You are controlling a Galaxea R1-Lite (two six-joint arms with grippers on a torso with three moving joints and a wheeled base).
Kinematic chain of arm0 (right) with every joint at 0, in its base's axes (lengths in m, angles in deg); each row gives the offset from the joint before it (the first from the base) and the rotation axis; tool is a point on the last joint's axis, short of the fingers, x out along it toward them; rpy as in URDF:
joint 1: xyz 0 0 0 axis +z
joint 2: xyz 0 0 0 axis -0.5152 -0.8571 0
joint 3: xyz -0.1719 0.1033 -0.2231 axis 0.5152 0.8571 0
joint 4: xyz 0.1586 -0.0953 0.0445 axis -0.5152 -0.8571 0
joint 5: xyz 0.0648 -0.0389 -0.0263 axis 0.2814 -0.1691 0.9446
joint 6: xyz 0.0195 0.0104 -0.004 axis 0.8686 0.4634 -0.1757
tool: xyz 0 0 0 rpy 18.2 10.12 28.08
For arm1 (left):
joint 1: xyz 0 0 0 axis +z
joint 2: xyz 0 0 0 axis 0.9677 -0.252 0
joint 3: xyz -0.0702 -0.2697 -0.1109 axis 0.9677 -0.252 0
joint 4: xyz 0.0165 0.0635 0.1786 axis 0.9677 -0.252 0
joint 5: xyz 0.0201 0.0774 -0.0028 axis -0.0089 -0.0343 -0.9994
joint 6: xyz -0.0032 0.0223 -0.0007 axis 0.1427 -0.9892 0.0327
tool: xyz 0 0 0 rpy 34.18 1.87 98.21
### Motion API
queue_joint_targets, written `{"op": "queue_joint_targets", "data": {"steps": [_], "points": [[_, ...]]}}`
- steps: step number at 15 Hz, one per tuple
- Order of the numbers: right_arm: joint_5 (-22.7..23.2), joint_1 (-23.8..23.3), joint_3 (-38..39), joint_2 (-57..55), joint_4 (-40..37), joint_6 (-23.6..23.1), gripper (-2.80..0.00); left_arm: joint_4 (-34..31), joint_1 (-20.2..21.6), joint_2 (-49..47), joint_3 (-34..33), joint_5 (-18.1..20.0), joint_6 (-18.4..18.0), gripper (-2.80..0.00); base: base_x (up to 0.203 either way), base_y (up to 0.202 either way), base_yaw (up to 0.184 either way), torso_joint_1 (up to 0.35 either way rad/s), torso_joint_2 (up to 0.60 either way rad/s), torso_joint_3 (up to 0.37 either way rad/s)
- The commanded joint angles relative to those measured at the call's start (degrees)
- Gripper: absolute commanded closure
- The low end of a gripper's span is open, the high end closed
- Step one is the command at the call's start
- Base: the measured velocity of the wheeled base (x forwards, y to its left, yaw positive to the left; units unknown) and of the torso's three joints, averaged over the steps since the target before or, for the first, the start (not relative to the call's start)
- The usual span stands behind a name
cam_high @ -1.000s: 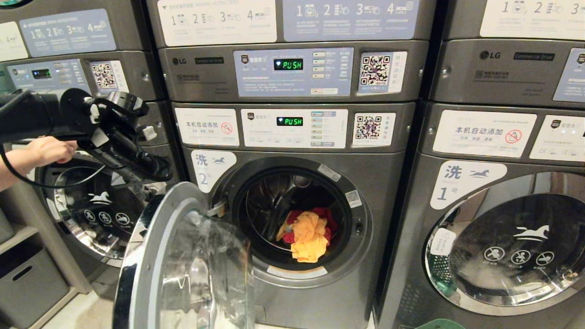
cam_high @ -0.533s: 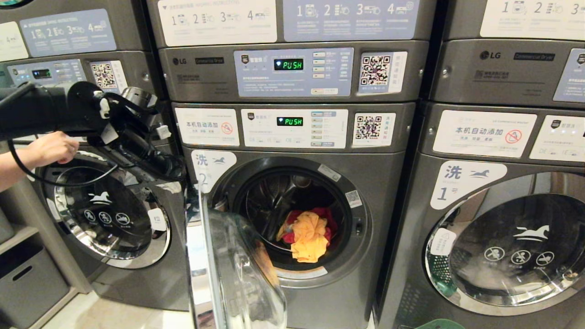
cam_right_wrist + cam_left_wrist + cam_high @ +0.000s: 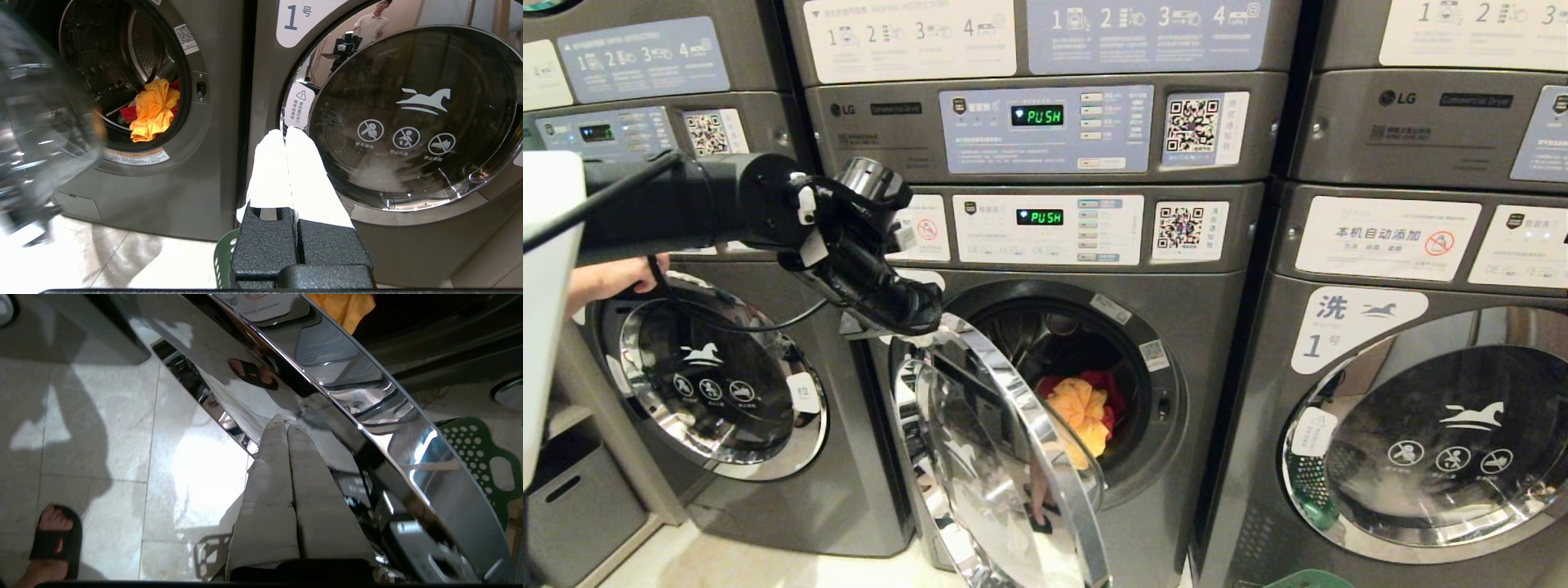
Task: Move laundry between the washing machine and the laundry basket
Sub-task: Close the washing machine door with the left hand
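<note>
The washing machine (image 3: 1094,392) marked 2 sits in the middle of the row, and its round chrome-rimmed door (image 3: 1005,457) stands partly swung out from the opening, hinged on the left. Inside the drum, a yellow cloth (image 3: 1082,412) lies on top of a red cloth (image 3: 1107,384), both near the front lip.

The left gripper (image 3: 286,424) is up at the top edge of that door, fingers pressed together with nothing between them, tips right against the chrome rim. In the head view the black left arm (image 3: 768,212) reaches across from the left, its wrist angled down onto the door's upper edge.

The right gripper (image 3: 286,130) is held in front of the gap between machine 2 and the machine marked 1 (image 3: 1405,408), fingers together and empty, touching nothing.

The laundry basket (image 3: 478,457), dark green with round holes, stands on the floor in front of the machines, to the right of the open door; only a sliver of its rim shows at the bottom of the head view.

A person's hand (image 3: 609,278) is at far left by the arm's cable, and a sandalled foot (image 3: 53,539) stands on the tiled floor (image 3: 122,437).
</note>
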Motion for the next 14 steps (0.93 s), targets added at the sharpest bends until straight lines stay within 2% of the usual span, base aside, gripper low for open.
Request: {"op": "queue_joint_targets", "data": {"steps": [1, 3, 5, 7, 10, 12, 14], "points": [[0.0, 0.0, 0.0, -0.1, 0.0, -0.1, 0.00, 4.1, -2.6, -1.2, 0.0, -0.3, 1.0, 0.00, 0.000, 0.000, 0.000, 0.000, 0.00, 0.000], [0.0, 0.0, 0.0, -0.1, 0.0, -0.3, 0.00, 7.7, -4.1, -0.5, 0.0, -0.8, 2.5, 0.00, 0.000, 0.000, 0.000, 0.000, 0.00, 0.000], [-0.6, 0.0, -1.0, -0.1, -0.6, -1.0, 0.00, 7.6, -4.8, 3.1, 0.0, -1.5, 3.5, 0.00, 0.000, 0.000, 0.000, 0.000, 0.00, 0.000], [-0.9, 0.0, -6.8, -1.0, -5.6, -2.8, 0.00, 6.7, -5.4, 8.9, 0.0, -5.0, 4.0, 0.00, 0.000, 0.000, 0.000, 0.000, 0.00, 0.000], [-0.6, -0.1, -18.0, -7.1, -13.0, -2.9, 0.00, 2.4, -6.0, 18.9, -1.3, -10.7, 5.5, 0.00, 0.000, 0.000, 0.000, 0.000, 0.00, 0.000], [-0.3, -0.1, -23.8, -18.5, -13.2, -2.3, 0.00, -0.3, -6.1, 26.9, -6.1, -13.2, 9.6, 0.00, 0.000, 0.000, 0.000, 0.000, 0.00, 0.000], [0.5, 0.1, -28.8, -30.4, -10.3, -1.6, 0.00, -1.0, -6.2, 34.9, -16.0, -16.6, 14.5, 0.00, 0.000, 0.000, 0.000, 0.000, 0.00, 0.000]]}}
